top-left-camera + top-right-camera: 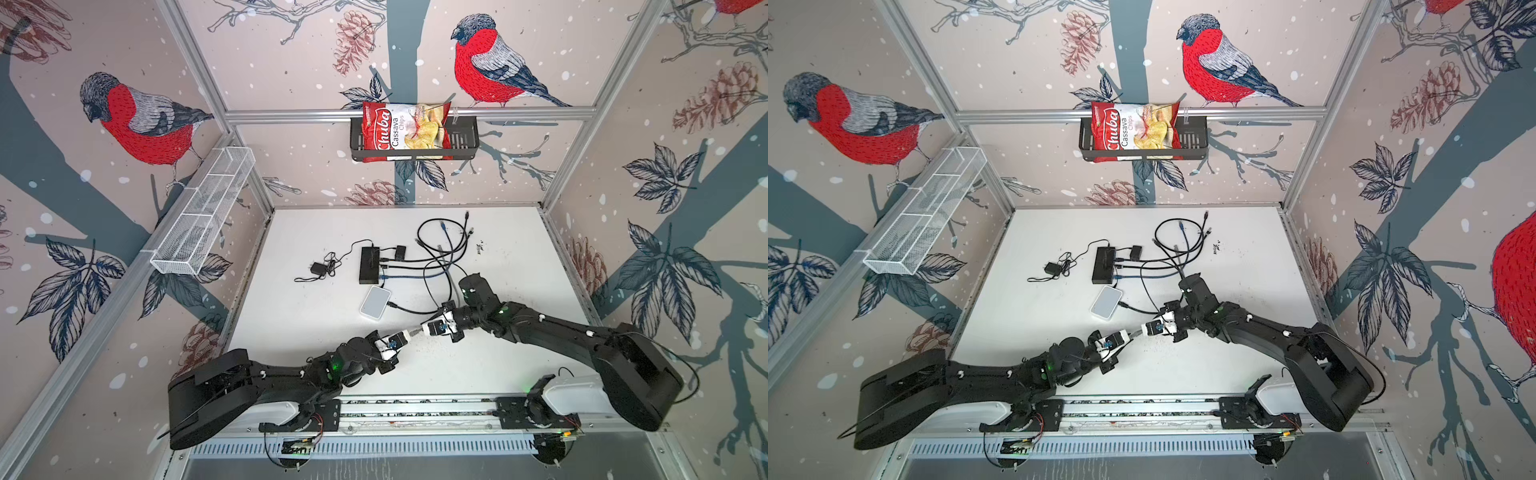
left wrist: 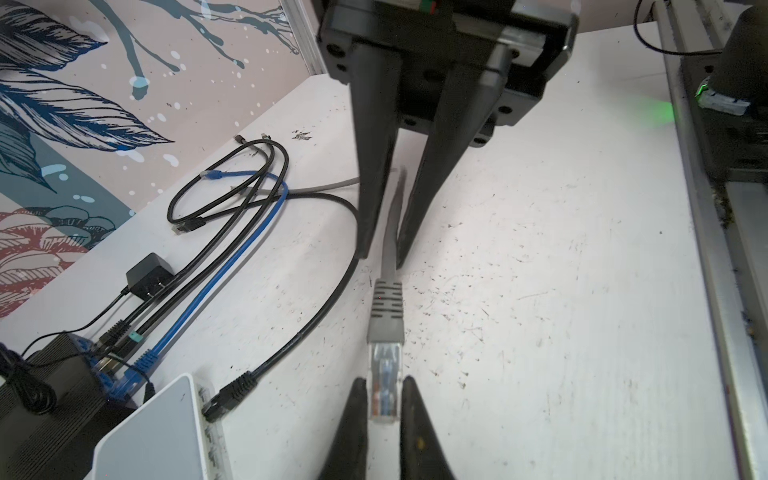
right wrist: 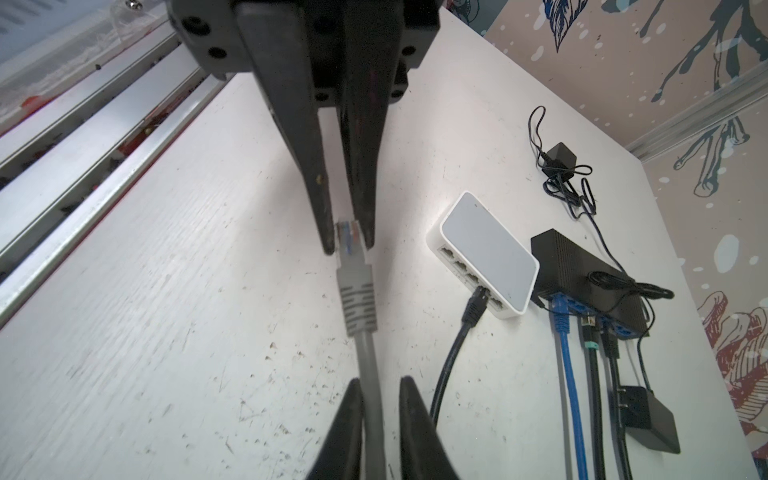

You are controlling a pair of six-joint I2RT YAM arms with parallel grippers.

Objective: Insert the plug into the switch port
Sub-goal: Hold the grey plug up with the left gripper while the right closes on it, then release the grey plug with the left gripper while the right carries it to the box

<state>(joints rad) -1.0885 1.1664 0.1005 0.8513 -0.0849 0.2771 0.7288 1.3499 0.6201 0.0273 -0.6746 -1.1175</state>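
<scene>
The plug (image 2: 384, 382) is the clear end of a grey cable (image 3: 368, 361) with a grey boot. My left gripper (image 2: 384, 380) is shut on the plug, one finger against each side. My right gripper (image 3: 380, 381) faces it from the other side and straddles the cable behind the boot, with a small gap beside the cable, so it is open. In both top views the two grippers (image 1: 409, 334) (image 1: 424, 328) meet tip to tip near the table's front middle. The white switch (image 3: 486, 249) lies just behind them, its row of ports facing the right arm, a black cable (image 3: 473, 307) in one port.
A black switch box (image 1: 369, 264) with blue and black cables plugged in lies behind the white switch (image 1: 375, 302). A small black adapter (image 1: 318, 268) sits to its left. Loops of loose cable (image 1: 442, 245) lie at the back right. An aluminium rail (image 1: 415, 409) runs along the front.
</scene>
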